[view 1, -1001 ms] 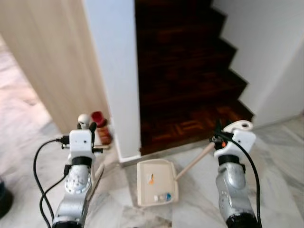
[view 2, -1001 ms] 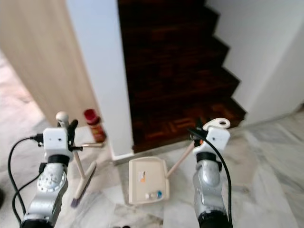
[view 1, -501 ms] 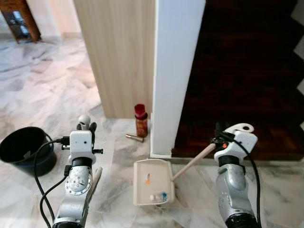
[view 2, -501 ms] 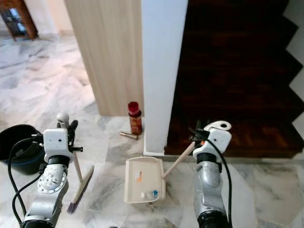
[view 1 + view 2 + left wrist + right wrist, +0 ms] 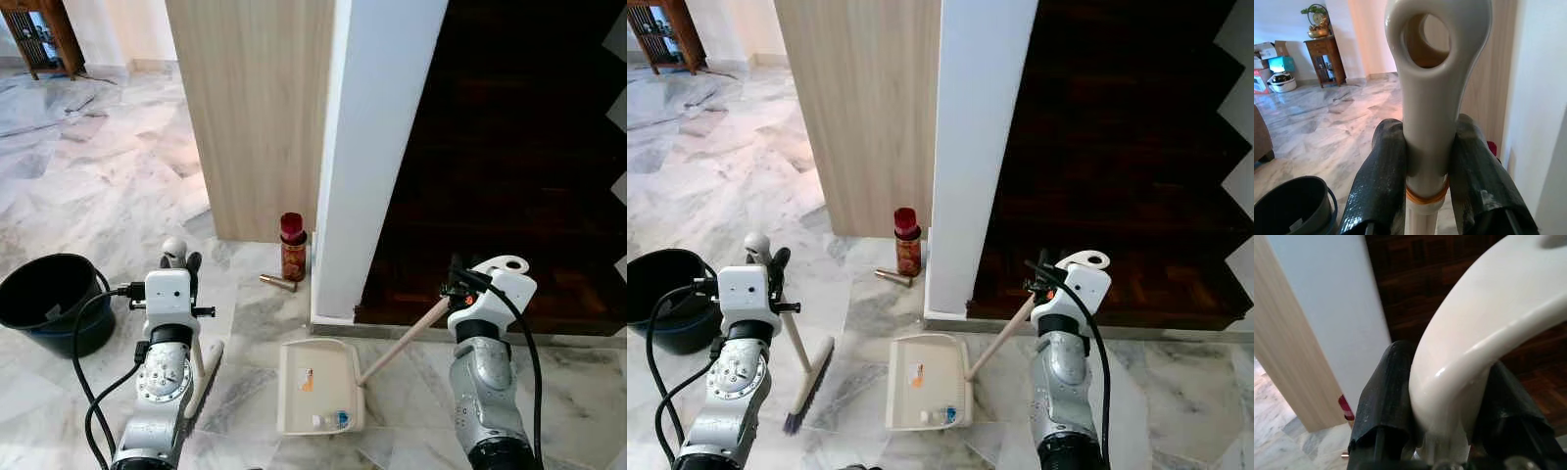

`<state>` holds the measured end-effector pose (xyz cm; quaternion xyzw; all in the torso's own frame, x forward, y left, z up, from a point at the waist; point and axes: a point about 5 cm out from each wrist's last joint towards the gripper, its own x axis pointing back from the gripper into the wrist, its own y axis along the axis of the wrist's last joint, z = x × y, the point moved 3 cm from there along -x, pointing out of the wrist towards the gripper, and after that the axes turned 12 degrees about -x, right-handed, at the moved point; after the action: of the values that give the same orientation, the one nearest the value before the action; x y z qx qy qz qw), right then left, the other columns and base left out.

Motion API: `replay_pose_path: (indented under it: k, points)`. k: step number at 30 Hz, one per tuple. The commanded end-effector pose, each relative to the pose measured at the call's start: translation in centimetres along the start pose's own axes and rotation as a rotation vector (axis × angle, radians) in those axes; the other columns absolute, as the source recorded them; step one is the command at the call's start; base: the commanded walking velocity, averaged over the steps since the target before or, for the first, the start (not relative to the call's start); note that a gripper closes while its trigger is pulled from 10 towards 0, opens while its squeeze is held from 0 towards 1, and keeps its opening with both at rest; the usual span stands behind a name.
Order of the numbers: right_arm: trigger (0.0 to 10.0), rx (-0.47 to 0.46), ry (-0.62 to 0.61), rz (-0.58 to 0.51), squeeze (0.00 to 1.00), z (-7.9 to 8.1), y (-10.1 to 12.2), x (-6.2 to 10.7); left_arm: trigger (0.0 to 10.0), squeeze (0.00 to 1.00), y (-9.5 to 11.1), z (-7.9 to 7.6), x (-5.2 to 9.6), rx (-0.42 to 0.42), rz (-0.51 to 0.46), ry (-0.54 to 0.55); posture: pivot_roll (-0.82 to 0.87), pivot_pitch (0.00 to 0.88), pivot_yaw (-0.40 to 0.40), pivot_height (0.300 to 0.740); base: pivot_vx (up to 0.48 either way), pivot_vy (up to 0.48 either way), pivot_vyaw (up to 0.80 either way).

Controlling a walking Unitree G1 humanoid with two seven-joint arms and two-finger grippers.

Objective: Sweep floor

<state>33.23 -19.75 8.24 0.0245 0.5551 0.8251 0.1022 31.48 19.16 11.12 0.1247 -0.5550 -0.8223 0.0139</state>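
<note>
Since a second ago our view has swung left: the black bucket [image 5: 47, 299] has come into sight and the dark stairs [image 5: 509, 147] have slid to the right, while both tools keep their grips. We see marble floor [image 5: 88, 186] all round, with a wood panel [image 5: 260, 108] and a white pillar [image 5: 377, 137] ahead of both tools. The bucket sits on the floor to the left of the left tool [image 5: 1426, 188]. The cream dustpan [image 5: 928, 382] lies flat on the floor between the two tools, with small scraps in it; the marks on it are too small for us to read. The right tool [image 5: 1442, 406], arm reaching forward about level, is clamped on the dustpan's handle [image 5: 495, 274]. The left tool, arm likewise level, is clenched on the broom [image 5: 794, 338], whose bristles rest on the floor just beside that arm. A red-capped bottle [image 5: 293, 247] stands beyond the dustpan at the pillar's foot, its label unreadable, and a small tube [image 5: 277, 283] lies near it.
</note>
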Motion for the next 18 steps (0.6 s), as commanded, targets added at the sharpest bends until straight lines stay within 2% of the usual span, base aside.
replay_pose_path:
  k: [1,18]
  points:
    - [10.0,-0.030,0.023,-0.038,0.00,0.86,1.01,-0.64,10.0,0.00,1.11,0.32,-0.25,-0.007,-0.044,0.015,0.07,0.000,-0.032,0.740,0.000,0.266,0.00]
    - [10.0,-0.041,0.037,-0.035,0.00,1.24,1.03,-0.66,10.0,0.00,1.20,-0.01,-0.33,0.006,-0.045,0.005,0.07,0.000,-0.029,0.740,0.000,0.267,0.00]
